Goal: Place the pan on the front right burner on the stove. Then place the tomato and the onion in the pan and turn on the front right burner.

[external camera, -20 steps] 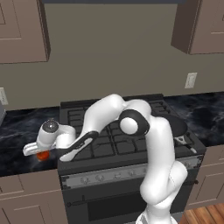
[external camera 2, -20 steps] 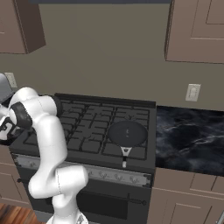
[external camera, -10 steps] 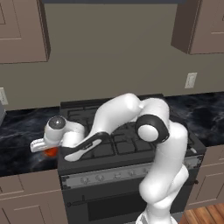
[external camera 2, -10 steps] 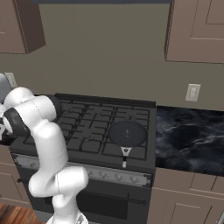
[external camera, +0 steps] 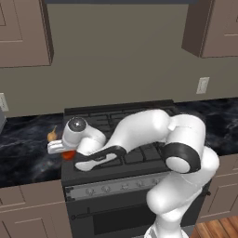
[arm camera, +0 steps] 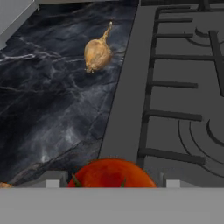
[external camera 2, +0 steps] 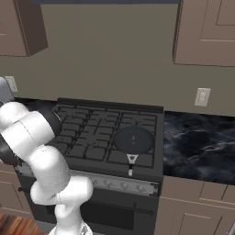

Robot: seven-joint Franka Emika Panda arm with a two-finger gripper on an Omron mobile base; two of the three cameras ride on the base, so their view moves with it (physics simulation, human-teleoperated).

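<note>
One tomato (arm camera: 112, 173) between the spread tips of the gripper (arm camera: 111, 183), grip unclear.

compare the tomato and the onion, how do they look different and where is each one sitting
The tomato is glossy red-orange and round; the onion is dull tan-yellow with a thin pointed tip. In the hand view the tomato sits right at the gripper, close to the stove edge, while the onion lies farther off. Both lie on the dark marbled counter left of the stove, outside the pan.
</note>
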